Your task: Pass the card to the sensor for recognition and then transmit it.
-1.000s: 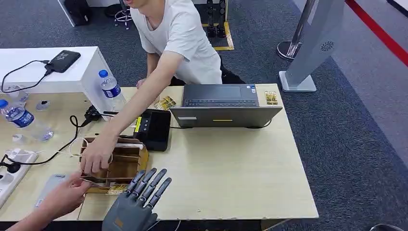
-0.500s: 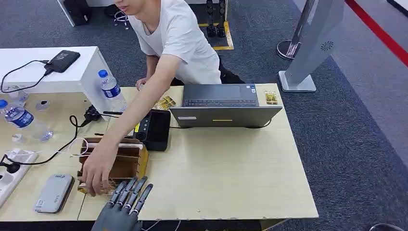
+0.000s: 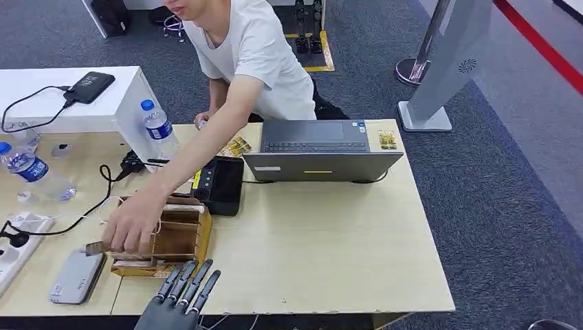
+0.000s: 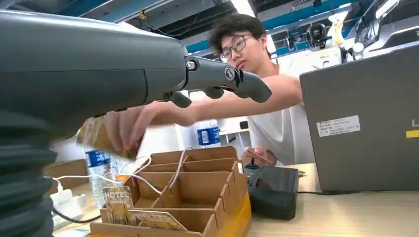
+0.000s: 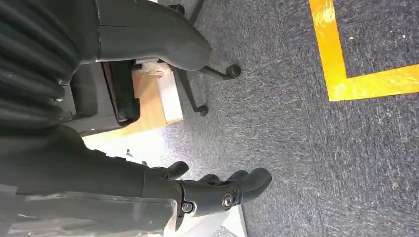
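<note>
My left hand (image 3: 177, 299) hovers at the table's front edge, just in front of the wooden card box (image 3: 203, 230), fingers stretched out and apart, holding nothing. In the left wrist view that hand (image 4: 217, 81) reaches over the box (image 4: 197, 185), where a "HOTEL" card (image 4: 117, 200) stands in a front slot. A person's hand (image 3: 130, 227) is over the box's left side and pinches a card (image 3: 95, 247), also seen as a tan card (image 4: 96, 137). The black sensor (image 3: 221, 184) sits behind the box. My right hand (image 5: 222, 190) hangs above grey carpet, fingers loosely apart and empty.
A grey laptop (image 3: 320, 155) stands to the right of the sensor with its back toward me. A grey flat device (image 3: 75, 275) lies left of the box, a power strip (image 3: 14, 247) and cables further left. Water bottles (image 3: 158, 127) (image 3: 31, 170) stand at the back left.
My left hand drew back toward the front edge. The person's hand lifted a card out of the box and moved it left. A second person's hand at the lower left withdrew, uncovering the grey device.
</note>
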Tool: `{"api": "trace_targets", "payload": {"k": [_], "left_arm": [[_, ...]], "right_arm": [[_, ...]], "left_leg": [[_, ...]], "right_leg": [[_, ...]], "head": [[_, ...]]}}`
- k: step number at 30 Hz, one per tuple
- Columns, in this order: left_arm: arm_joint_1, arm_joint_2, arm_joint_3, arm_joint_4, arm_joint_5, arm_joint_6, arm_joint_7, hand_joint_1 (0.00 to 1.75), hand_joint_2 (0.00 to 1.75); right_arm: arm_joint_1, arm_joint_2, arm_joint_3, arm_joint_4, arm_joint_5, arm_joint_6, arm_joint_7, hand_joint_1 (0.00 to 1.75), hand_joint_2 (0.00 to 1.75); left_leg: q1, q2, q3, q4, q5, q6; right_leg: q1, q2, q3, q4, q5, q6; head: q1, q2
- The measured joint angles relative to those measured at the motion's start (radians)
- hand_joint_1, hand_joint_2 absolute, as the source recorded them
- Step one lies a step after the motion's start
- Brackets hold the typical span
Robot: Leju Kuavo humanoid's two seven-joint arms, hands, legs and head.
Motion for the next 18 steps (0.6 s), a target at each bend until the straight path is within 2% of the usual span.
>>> {"api": "trace_targets", "payload": {"k": [9, 15, 18], "left_arm": [[0.000, 0.000, 0.000, -0.001, 0.000, 0.000, 0.001, 0.00, 1.75], [0.016, 0.008, 0.001, -0.006, 0.000, -0.011, 0.066, 0.00, 1.75], [0.050, 0.013, 0.031, -0.008, 0.000, -0.015, 0.079, 0.00, 1.75]], "right_arm": [[0.000, 0.000, 0.000, 0.000, 0.000, 0.000, 0.000, 0.00, 1.75], [0.003, 0.000, 0.008, -0.002, -0.009, -0.002, 0.000, 0.00, 1.75], [0.013, 0.002, 0.022, -0.009, -0.011, 0.000, 0.001, 0.00, 1.75]], "left_leg": [[0.000, 0.000, 0.000, 0.000, 0.000, 0.000], [0.000, 0.000, 0.000, 0.000, 0.000, 0.000], [0.000, 0.000, 0.000, 0.000, 0.000, 0.000]], "right_leg": [[0.000, 0.000, 0.000, 0.000, 0.000, 0.000], [0.000, 0.000, 0.000, 0.000, 0.000, 0.000], [0.000, 0.000, 0.000, 0.000, 0.000, 0.000]], "head": [[0.000, 0.000], [0.000, 0.000], [0.000, 0.000]]}}
